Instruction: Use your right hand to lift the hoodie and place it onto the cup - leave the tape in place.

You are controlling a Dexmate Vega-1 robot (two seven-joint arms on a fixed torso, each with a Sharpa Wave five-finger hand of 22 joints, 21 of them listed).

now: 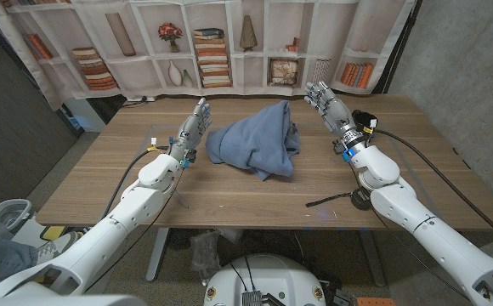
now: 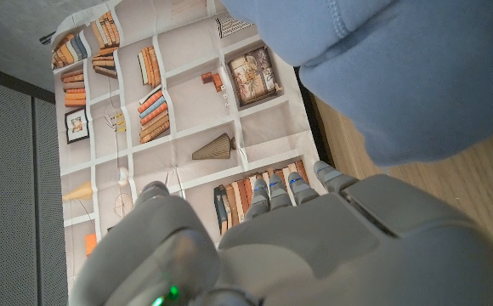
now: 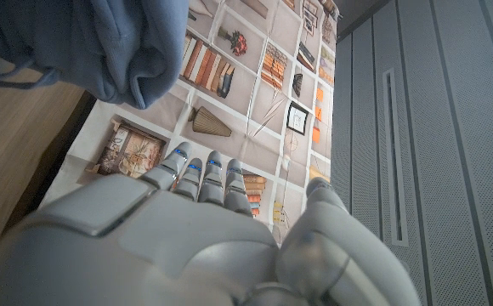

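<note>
- The crumpled blue fabric hoodie [image 1: 255, 138] lies heaped on the wooden counter [image 1: 229, 200], at the centre of the head view and a little above its middle — between the two hands, touching neither.
- The right hand [image 1: 325, 102] stands on edge at the upper right of the head view, just beside the heap's right edge; its fingers [image 1: 317, 92] are spread apart and straight, holding nothing.
- The relation that matters: the hoodie lies toward picture left from the right hand's palm side, below the fingers and slightly lower in the frame. By my judgement a reach down and to the left would bring the fingers onto the cloth.
- The heap's long axis runs from lower left to upper right, so its high, bunched end sits nearest the right hand.
- The left hand [image 1: 191, 127] stands at the heap's other side, left of centre, fingers likewise apart and empty; it looks about as near, but the task names the right.
- In the right wrist view the blue cloth [image 3: 93, 42] hangs in the upper left corner, beyond the fingertips [image 3: 204, 174].
- I cannot make out a cup or tape; whether the heap covers them cannot be told.
</note>
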